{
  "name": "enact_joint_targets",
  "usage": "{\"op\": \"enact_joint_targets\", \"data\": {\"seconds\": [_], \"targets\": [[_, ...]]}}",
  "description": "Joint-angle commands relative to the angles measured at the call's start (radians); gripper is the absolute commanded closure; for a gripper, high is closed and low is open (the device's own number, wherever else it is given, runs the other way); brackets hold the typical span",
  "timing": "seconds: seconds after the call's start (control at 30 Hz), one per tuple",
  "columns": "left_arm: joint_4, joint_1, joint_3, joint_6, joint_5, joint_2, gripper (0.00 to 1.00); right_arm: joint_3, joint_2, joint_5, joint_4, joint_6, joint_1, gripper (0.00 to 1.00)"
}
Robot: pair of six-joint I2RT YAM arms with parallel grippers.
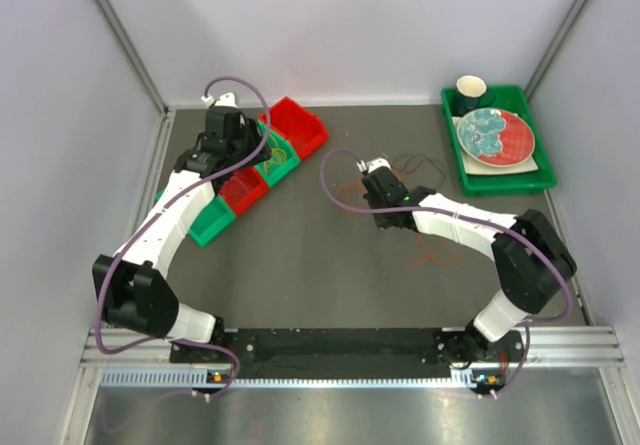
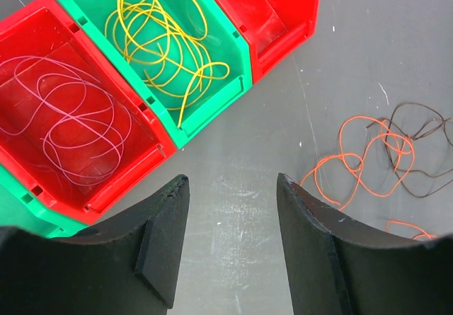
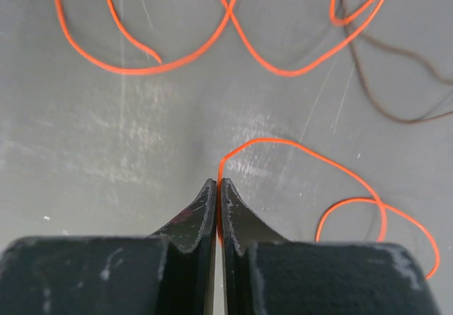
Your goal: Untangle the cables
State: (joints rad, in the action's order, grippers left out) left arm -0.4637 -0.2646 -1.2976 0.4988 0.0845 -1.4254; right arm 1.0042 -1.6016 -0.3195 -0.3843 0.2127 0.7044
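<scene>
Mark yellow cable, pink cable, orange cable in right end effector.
Thin yellow cable (image 2: pixel 164 46): left wrist view, tangle's middle.
Thin pink cable (image 2: pixel 71 110): left wrist view, central loop.
Thin orange cable (image 3: pixel 265 140): right wrist view, arc's crest.

Light was bright, even and diffuse, with only faint soft shadows on the worktop (image 1: pixel 300 265). Just ahead of the right end effector (image 3: pixel 218 182) a pale sheen glared off the surface; the orange cable (image 3: pixel 265 139) there was sharp. The left end effector (image 2: pixel 233 177) read as flat black, slightly soft.
</scene>
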Motion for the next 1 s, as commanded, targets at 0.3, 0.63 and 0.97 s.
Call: {"op": "enact_joint_targets", "data": {"seconds": [0.3, 0.63, 0.97], "targets": [[-0.012, 0.025, 0.008, -0.039, 0.129, 0.063, 0.41, 0.247, -0.03, 0.422, 0.181, 0.293, 0.049, 1.0], [-0.027, 0.041, 0.018, -0.065, 0.04, 0.065, 0.29, 0.278, -0.023, 0.331, 0.11, 0.378, 0.067, 0.18], [0.039, -0.212, 0.083, -0.077, -0.031, -0.07, 0.18, 0.005, 0.295, 0.298, 0.051, 0.349, -0.25, 0.12]]}}
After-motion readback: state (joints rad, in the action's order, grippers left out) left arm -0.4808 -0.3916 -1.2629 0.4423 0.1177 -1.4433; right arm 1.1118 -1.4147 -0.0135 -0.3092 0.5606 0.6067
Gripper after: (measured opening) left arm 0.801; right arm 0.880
